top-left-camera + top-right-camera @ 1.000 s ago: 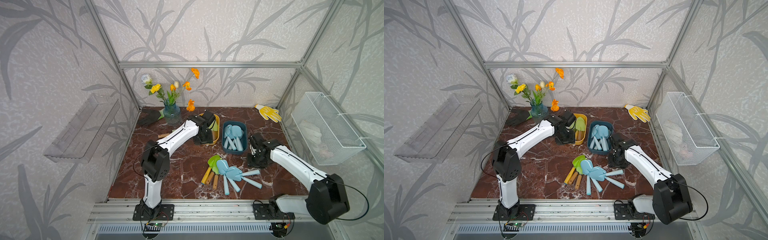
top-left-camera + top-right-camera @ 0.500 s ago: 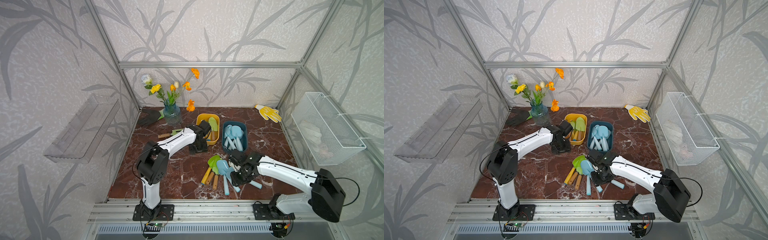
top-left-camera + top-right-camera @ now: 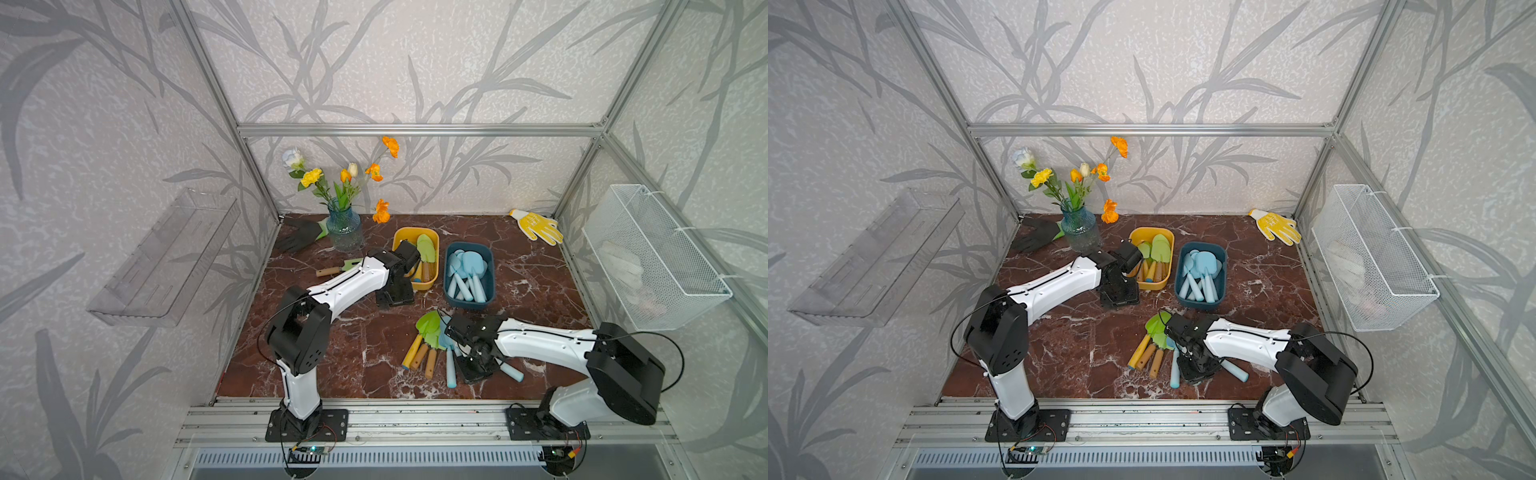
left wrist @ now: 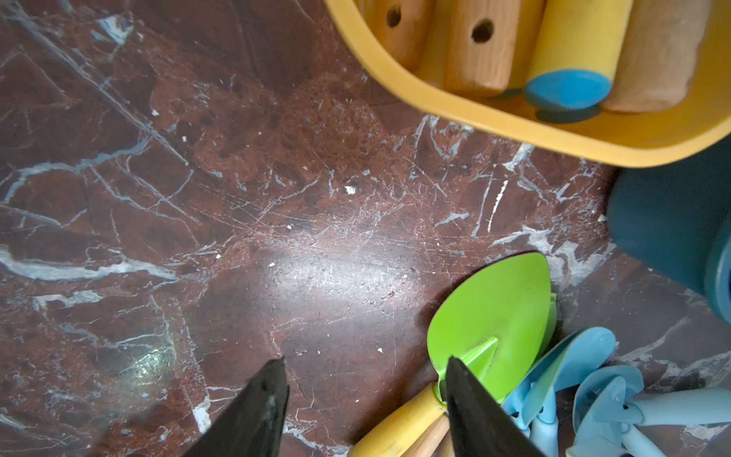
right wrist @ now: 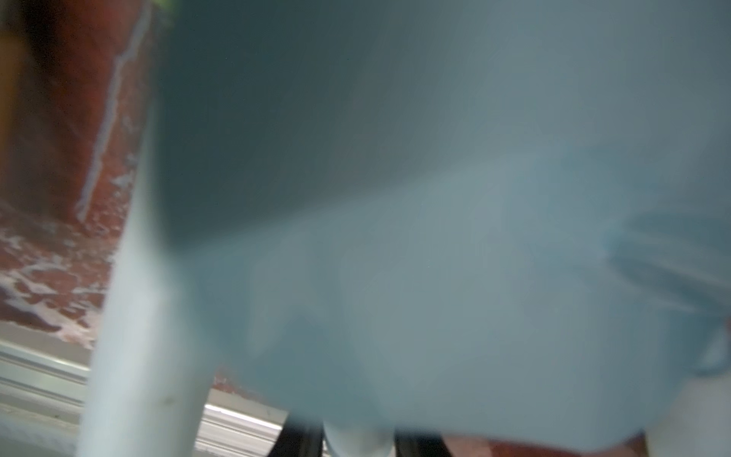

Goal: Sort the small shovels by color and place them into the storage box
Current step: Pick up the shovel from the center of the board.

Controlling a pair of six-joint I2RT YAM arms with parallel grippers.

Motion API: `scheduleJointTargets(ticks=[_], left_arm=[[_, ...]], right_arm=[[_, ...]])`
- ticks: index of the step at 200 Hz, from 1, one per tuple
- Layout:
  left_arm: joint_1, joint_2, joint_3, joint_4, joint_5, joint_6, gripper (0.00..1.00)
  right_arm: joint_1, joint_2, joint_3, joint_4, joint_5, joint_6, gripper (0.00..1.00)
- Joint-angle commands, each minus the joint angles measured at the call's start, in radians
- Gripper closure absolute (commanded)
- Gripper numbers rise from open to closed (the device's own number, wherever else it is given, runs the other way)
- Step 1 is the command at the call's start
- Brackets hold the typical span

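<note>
Now: my right fingers (image 5: 300, 443) straddle a blue shovel (image 5: 435, 316) in the pile (image 3: 436, 345) near the front edge of the desk (image 3: 332, 353); clamped or not, I cannot tell. Meanwhile my left fingers (image 4: 257, 411) are apart, empty. Risk: tangled neighbours dragging along on lift.

Glossy marble tabletop (image 4: 166, 221), wooden shovel handles (image 4: 480, 55), plastic box (image 4: 494, 124)

Loose heap of green, blue shovels (image 3: 428, 328)
</note>
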Motion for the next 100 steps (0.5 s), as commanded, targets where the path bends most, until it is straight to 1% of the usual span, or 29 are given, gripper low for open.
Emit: scheduleJointTargets(ticks=[1, 38, 79, 90, 100], left_arm=[[0.003, -0.04, -0.02, -0.014, -0.023, -0.011, 0.36], [0.005, -0.057, -0.04, -0.016, -0.036, -0.013, 0.36], [0.014, -0.062, -0.047, -0.01, -0.037, -0.013, 0.36], [0.014, -0.064, -0.047, -0.009, -0.036, -0.011, 0.36], [0.017, -0.066, -0.047, -0.009, -0.036, -0.006, 0.36]], right_arm=[[0.005, -0.002, 0.003, 0.051, 0.015, -0.015, 0.87], [0.005, -0.1, 0.049, 0.032, -0.002, -0.088, 0.89], [0.001, -0.192, 0.136, -0.002, -0.033, -0.153, 0.89], [-0.013, -0.201, 0.176, -0.016, -0.018, -0.148, 0.89], [-0.048, -0.204, 0.212, -0.021, -0.005, -0.149, 0.89]])
